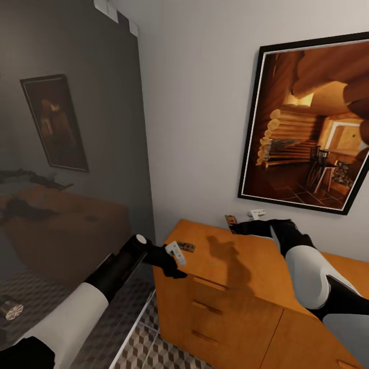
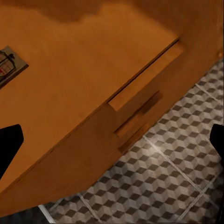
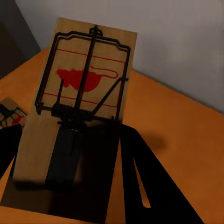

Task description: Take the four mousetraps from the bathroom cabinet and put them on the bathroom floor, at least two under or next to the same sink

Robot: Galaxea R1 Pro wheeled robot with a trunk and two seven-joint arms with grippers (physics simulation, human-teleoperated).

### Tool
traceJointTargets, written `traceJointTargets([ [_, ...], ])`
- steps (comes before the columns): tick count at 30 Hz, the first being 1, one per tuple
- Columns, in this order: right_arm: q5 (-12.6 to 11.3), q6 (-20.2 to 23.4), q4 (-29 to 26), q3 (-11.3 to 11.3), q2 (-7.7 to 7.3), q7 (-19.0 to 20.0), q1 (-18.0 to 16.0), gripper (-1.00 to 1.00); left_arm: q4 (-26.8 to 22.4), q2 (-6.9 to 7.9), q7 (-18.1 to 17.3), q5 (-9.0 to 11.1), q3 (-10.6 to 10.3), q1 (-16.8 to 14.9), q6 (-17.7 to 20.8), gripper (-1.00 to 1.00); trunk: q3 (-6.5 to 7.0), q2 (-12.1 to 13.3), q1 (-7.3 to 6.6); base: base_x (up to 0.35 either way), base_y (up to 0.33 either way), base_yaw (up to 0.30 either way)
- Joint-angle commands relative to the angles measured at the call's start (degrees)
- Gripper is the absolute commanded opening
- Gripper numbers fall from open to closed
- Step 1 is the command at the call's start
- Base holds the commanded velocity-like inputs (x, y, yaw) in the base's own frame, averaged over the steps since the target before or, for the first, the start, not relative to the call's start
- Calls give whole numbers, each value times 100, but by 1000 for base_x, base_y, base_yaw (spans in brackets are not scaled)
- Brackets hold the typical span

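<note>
The orange-brown cabinet (image 1: 241, 266) stands against the white wall. My right gripper (image 1: 240, 224) is shut on one mousetrap (image 1: 231, 221), holding it tilted up just above the back of the cabinet top; in the right wrist view this mousetrap (image 3: 79, 112) sits between the dark fingers (image 3: 144, 186). A second mousetrap (image 1: 187, 247) lies flat near the top's left corner, also seen as the mousetrap (image 3: 9, 114) and the mousetrap (image 2: 7, 65). My left gripper (image 1: 177, 259) hovers open beside that corner, its fingers (image 2: 9, 144) spread wide over the cabinet edge (image 2: 93, 121).
A dark tinted glass shower partition (image 1: 77, 154) stands to the left of the cabinet, with a chrome fitting (image 1: 10, 309) low behind it. Cube-pattern floor tiles (image 1: 148, 348) run before the drawer fronts (image 1: 205, 307). A framed picture (image 1: 307, 123) hangs above the cabinet.
</note>
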Motion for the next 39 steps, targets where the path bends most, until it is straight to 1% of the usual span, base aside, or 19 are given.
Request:
traceJointTargets([
  [1, -19, 12, 5, -15, 29, -48, 0, -100, -2, 8, -162, -3, 6, -5, -14, 100, 0, 0, 0, 0, 0, 0],
  [3, -23, 9, 17, -26, 58, -149, 0, -100, -10, 11, -385, -5, 11, -11, -24, 100, 0, 0, 0, 0, 0, 0],
  [5, -25, 11, 24, -32, 72, -266, 0, -100, -17, 21, -522, -7, 18, -17, -30, 100, 0, 0, 0, 0, 0, 0],
  [8, -14, 44, 16, -34, 88, -414, 0, -100, -30, 33, -619, -13, 34, -21, -34, 100, 0, 0, 0, 0, 0, 0],
  [16, -5, 74, -3, -31, 87, -522, 0, -100, -40, 35, -658, -13, 108, -23, -38, 100, 0, 0, 0, 0, 0, 0],
  [21, -12, 61, 152, -36, 80, -522, 6, -100, -27, -17, -684, -13, 113, -23, -6, 100, 0, 0, 0, 0, 0, 0],
  [26, -17, 65, 258, -32, 84, -527, 8, -100, -19, 35, -701, -17, 122, -44, 11, 100, 0, 0, 0, 0, 0, 0],
  [28, -17, 66, 272, -32, 86, -530, 8, -100, -33, 50, -662, -20, 172, -51, 5, 100, 0, 0, 0, 0, 0, 0],
  [30, -17, 67, 281, -35, 82, -531, 9, -100, -94, 39, -549, -18, 393, -55, 4, 100, 0, 0, 0, 0, 0, 0],
  [32, -16, 71, 283, -38, 77, -532, 9, -100, -169, 12, -402, -19, 549, -53, 6, 100, 0, 0, 0, 0, 0, 0],
  [33, -16, 72, 284, -40, 74, -532, 9, -100, -188, 8, -335, -24, 583, -52, 6, 100, 0, 0, 0, 0, 0, 0],
  [35, -13, 74, 285, -43, 58, -536, 9, -100, -236, 31, -46, -94, 670, -51, 7, 100, 0, 0, 0, 0, 0, 0],
  [36, -13, 75, 286, -44, 55, -535, 9, -100, -243, 32, 21, -121, 683, -50, 7, 100, 0, 0, 0, 0, 0, 0],
  [38, -11, 72, 289, -42, 50, -535, 9, -100, -259, 32, 258, -258, 720, -50, 16, 100, 0, 0, 0, 0, 0, 0],
  [39, -10, 71, 290, -41, 51, -534, 9, -100, -261, 32, 312, -296, 727, -50, 21, 100, 0, 0, 0, 0, 0, 0],
])
